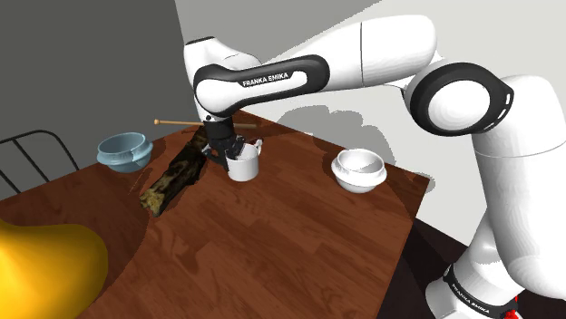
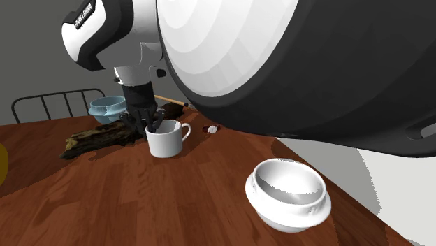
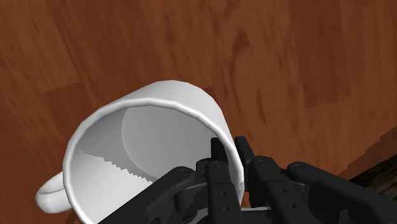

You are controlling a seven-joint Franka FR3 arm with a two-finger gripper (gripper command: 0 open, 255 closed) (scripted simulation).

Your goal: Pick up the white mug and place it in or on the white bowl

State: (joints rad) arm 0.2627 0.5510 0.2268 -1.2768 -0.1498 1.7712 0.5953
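Note:
A white mug (image 1: 243,166) stands upright on the brown wooden table (image 1: 272,254), its handle pointing toward the white bowl (image 1: 358,170) in the second exterior view. My black gripper (image 1: 234,152) comes down onto the mug's rim on the side away from the handle. In the wrist view one finger (image 3: 218,153) is inside the mug (image 3: 159,127) and the other finger (image 3: 243,149) is outside, clasping the wall between them. The mug (image 2: 164,142) looks to rest on the table under the gripper (image 2: 152,126). The white bowl (image 2: 288,194) sits empty, well apart from the mug.
A dark, bark-like slab (image 1: 172,181) lies just beside the mug. Behind it are a pale blue bowl (image 1: 123,150) and a thin wooden stick (image 1: 181,120). A yellow object (image 1: 45,267) sits at the shoulder view's lower left. A dark chair (image 2: 49,105) stands behind the table.

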